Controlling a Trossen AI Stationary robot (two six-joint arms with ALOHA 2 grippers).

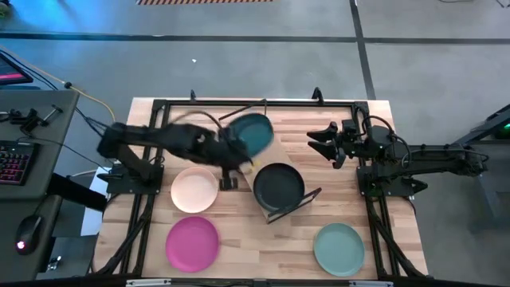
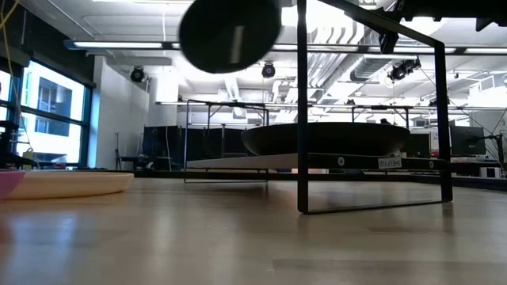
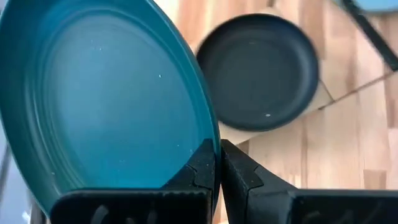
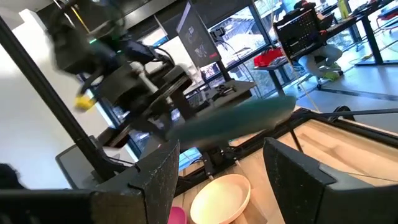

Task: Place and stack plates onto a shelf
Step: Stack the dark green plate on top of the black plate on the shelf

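Note:
My left gripper (image 3: 219, 167) is shut on the dark teal plate (image 1: 253, 134), which it holds in the air over the far middle of the table, above the shelf's far end. The charcoal black plate (image 1: 279, 186) sits flat on the shelf's light-wood board (image 2: 238, 161) between its black frame ends (image 2: 302, 119). Resting on the tabletop are the cream plate (image 1: 194, 190), the magenta pink plate (image 1: 192, 242) and the pale sage-green plate (image 1: 339, 248). My right gripper (image 1: 323, 143) waits open near the far right edge. My left gripper pinches the teal plate's rim (image 3: 205, 127) between its two fingers, one on the inner face and one on the underside. The plate is lifted clear of the table and tilted, and shows high up in the low view as the teal plate (image 2: 230, 32).
The shelf stands slanted at the table's middle, with bare board (image 1: 260, 177) on its far-left part beside the black plate. A black frame (image 1: 239, 104) runs around the table's edges. Bare tabletop lies between the pink and green plates.

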